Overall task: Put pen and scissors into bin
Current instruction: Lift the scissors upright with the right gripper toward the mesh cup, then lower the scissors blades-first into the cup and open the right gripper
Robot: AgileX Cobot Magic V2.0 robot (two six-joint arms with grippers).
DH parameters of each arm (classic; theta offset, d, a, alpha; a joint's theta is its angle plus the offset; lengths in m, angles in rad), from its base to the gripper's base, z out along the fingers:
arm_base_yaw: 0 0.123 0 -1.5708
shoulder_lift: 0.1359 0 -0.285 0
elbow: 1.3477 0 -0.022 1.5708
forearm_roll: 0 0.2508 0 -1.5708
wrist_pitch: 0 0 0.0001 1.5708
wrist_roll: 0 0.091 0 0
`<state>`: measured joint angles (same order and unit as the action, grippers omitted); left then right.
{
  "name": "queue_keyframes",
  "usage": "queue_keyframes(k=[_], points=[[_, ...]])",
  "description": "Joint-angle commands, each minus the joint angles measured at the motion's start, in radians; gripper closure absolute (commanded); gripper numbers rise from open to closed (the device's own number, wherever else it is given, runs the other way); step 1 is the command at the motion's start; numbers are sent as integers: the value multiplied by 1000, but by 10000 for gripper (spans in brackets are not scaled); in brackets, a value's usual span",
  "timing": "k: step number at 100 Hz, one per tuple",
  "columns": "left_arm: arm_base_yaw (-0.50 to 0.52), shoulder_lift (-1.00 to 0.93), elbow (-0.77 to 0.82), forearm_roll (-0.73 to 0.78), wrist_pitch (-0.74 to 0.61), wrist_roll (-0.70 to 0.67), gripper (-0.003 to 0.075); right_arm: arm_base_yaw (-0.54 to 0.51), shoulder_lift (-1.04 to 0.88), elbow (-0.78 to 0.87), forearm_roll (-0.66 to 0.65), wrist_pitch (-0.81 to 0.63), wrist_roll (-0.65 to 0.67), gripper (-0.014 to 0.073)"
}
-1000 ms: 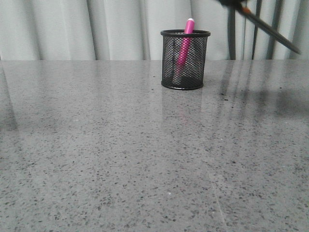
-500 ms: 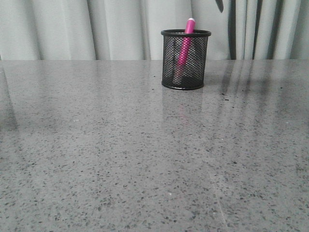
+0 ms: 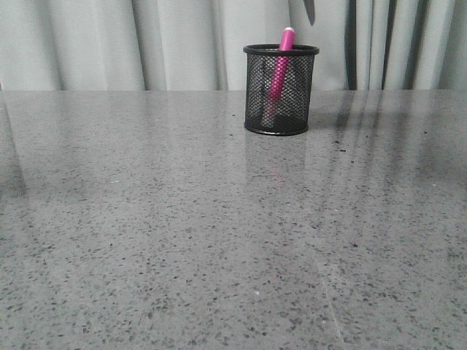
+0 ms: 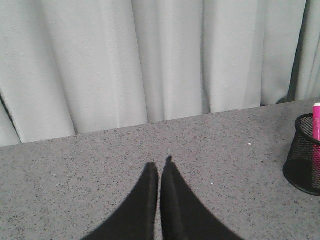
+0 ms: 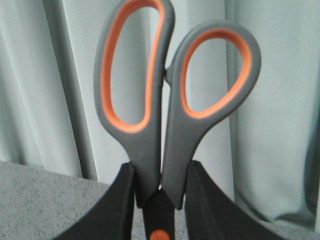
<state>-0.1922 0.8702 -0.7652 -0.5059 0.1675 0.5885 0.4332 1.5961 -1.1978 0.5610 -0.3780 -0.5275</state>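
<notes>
The black mesh bin [image 3: 281, 102] stands at the back middle of the table. The pink pen [image 3: 279, 65] stands in it, its cap above the rim. Only a dark blade tip of the scissors [image 3: 309, 11] shows at the top edge of the front view, above and just right of the bin. In the right wrist view my right gripper [image 5: 161, 168] is shut on the scissors [image 5: 145, 145] near the orange pivot, handles above the fingers. My left gripper [image 4: 160, 169] is shut and empty over the table, left of the bin [image 4: 304, 157] and pen [image 4: 316, 122].
Grey curtains [image 3: 109, 44] hang behind the table's far edge. The speckled grey tabletop [image 3: 219, 240] stretches in front of the bin. Neither arm itself shows in the front view.
The scissors' blade has swung from a long slant at the top right to nearly upright, moved left, with only its tip showing above the bin. Bin and pen have not moved.
</notes>
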Motion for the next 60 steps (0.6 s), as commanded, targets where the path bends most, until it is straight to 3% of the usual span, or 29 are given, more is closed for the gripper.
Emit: queue_keyframes(k=[1, 36, 60], points=[[5, -12, -27, -17, -70, -7, 739, 0, -15, -38, -127, -121, 136, 670], [5, -12, -27, -17, -70, -7, 739, 0, 86, -28, -141, -206, 208, 670], [5, -12, -27, -17, -70, -7, 739, 0, 113, 85, -141, -317, 289, 670]])
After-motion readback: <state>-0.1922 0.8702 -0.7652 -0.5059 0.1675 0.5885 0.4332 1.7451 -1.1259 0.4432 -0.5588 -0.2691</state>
